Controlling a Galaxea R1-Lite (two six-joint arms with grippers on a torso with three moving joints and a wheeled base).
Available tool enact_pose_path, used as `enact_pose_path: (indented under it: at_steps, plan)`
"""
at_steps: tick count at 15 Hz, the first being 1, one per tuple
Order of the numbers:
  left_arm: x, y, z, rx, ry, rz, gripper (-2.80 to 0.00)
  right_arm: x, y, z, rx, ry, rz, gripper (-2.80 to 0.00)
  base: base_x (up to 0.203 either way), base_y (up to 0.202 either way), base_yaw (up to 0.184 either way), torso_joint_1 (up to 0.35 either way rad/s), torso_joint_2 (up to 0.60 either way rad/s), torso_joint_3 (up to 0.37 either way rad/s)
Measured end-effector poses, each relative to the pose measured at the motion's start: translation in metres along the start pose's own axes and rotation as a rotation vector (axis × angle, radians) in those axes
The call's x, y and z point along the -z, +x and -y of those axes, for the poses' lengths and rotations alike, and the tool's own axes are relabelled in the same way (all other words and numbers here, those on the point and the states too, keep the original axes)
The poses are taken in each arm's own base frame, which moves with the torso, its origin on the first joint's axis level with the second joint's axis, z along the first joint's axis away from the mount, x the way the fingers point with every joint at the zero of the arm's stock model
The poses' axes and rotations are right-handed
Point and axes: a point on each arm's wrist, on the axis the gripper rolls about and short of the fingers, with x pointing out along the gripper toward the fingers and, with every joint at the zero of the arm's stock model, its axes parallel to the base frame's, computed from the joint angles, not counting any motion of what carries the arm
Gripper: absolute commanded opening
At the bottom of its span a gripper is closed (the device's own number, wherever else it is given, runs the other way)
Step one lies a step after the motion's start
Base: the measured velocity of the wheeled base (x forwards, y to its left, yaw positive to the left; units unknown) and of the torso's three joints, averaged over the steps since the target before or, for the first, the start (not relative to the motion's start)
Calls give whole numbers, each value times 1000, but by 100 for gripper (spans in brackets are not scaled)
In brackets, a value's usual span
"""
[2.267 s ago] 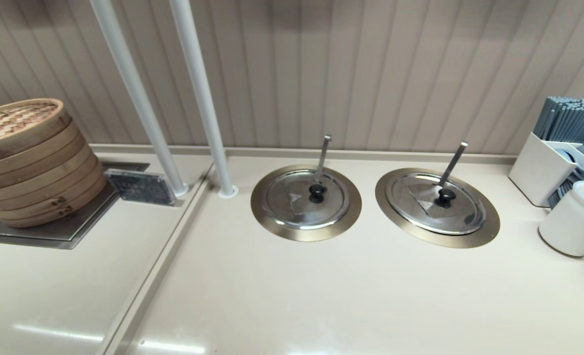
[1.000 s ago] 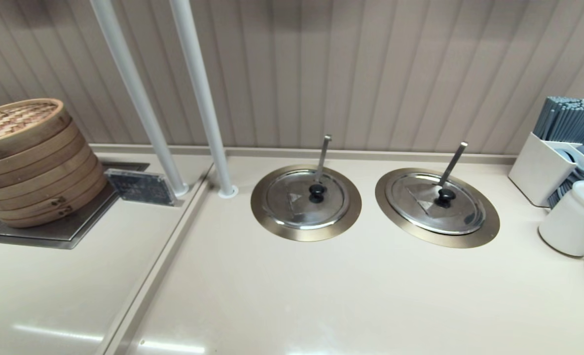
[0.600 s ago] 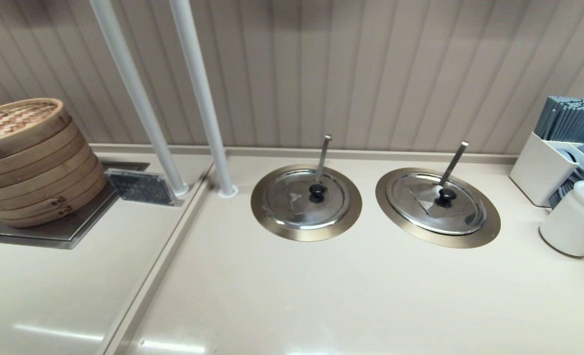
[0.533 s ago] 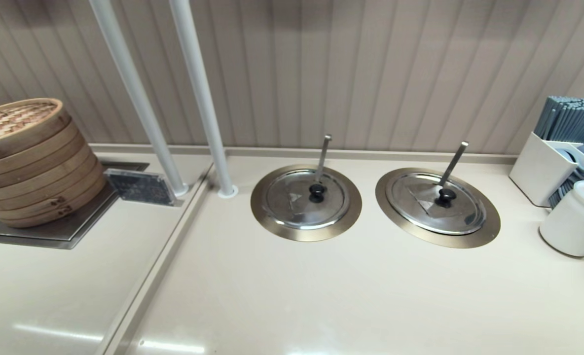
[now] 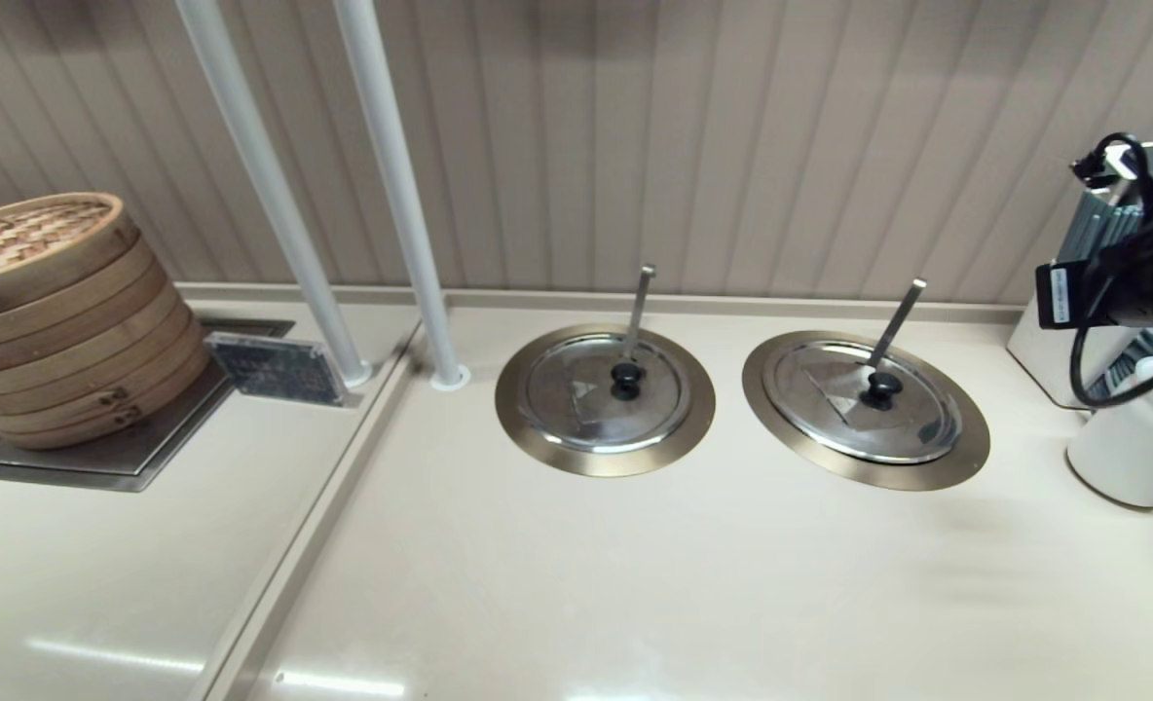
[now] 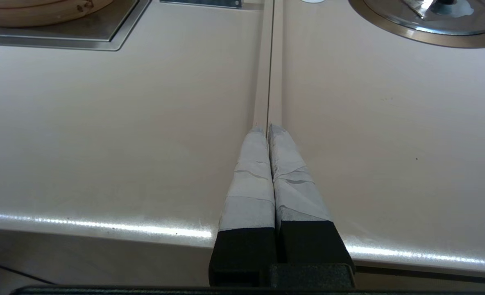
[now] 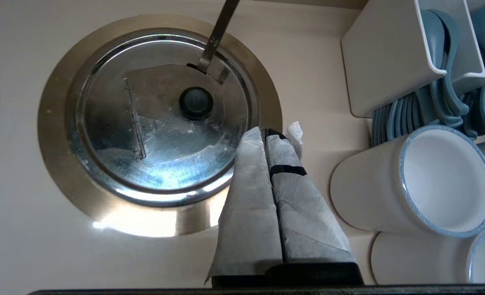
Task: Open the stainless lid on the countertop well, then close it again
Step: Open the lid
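right wrist view shows the right gripper (image 7: pixel 267 133) pressed closed and empty above the round shiny steel lid (image 7: pixel 160 119), seated centre-left on the brass-ringed countertop well (image 7: pixel 58 164); approach underway, next it must part its fingers around the small black knob (image 7: pixel 196 102)

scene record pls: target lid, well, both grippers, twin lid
stainless lid: seated on its well, black knob untouched
countertop well: covered, slanting ladle handle through the lid notch
right gripper: shut, above the lid's edge, beside the white cups
left gripper: shut, empty, parked over the counter seam
twin lid: closed, to the left
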Motion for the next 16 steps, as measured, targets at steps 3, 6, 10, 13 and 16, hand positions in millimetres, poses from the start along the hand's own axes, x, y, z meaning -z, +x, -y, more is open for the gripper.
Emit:
enact_pose_path:
  at_steps: [3, 6, 10, 13, 16]
  plan:
    - [0, 0, 0, 0, 0, 0, -280, -5, 60, 1, 4, 39, -38, -280, 0, 0, 0, 0, 0, 0]
    - [0, 0, 0, 0, 0, 0, -280, 0, 92, -6, -64, 130, -63, -280, 0, 0, 0, 0, 0, 0]
    - [0, 0, 0, 0, 0, 0, -280, 1, 117, -16, -72, 204, 18, -280, 0, 0, 0, 0, 0, 0]
    - [0, 0, 0, 0, 0, 0, -280, 9, 138, -17, -63, 214, 26, -280, 0, 0, 0, 0, 0, 0]
    - [0, 0, 0, 0, 0, 0, -280, 15, 159, -16, -54, 254, 37, -280, 0, 0, 0, 0, 0, 0]
